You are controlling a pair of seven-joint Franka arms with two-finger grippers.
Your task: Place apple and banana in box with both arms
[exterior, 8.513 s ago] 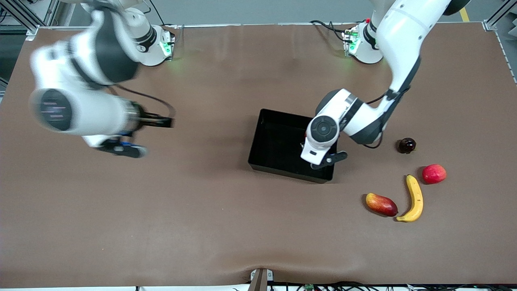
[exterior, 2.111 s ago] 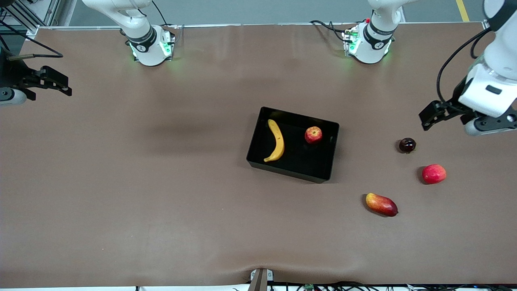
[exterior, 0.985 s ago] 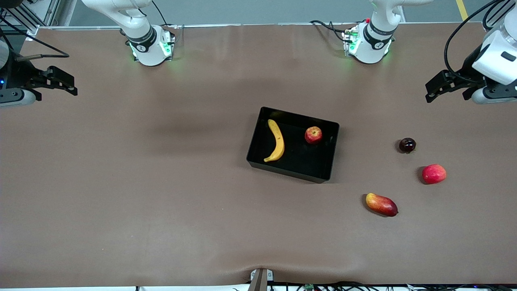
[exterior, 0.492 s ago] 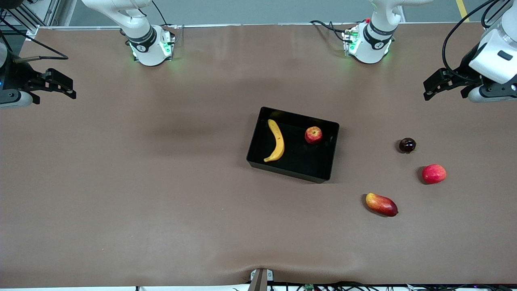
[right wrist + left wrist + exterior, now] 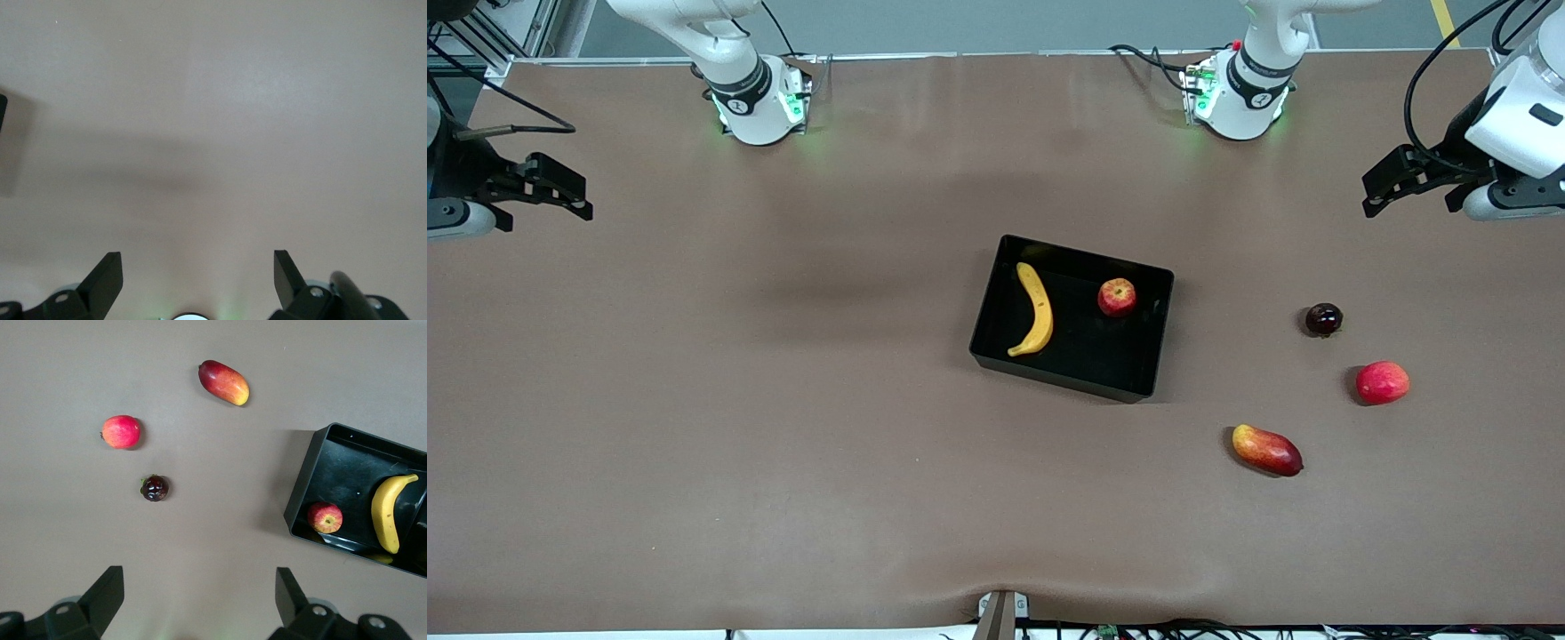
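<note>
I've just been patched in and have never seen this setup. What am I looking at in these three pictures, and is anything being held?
Two white robot arms work at a brown table. The big picture looks down from across the table; the other two come from cameras on each arm's wrist. The left gripper hangs over its end of the table, the right gripper over the other end; both have jaws open and hold nothing. In the middle sits a black box with the banana and the apple inside. Outside it, toward the left arm's end, lie a mango, a pinkish-red fruit and a small dark fruit.
</note>
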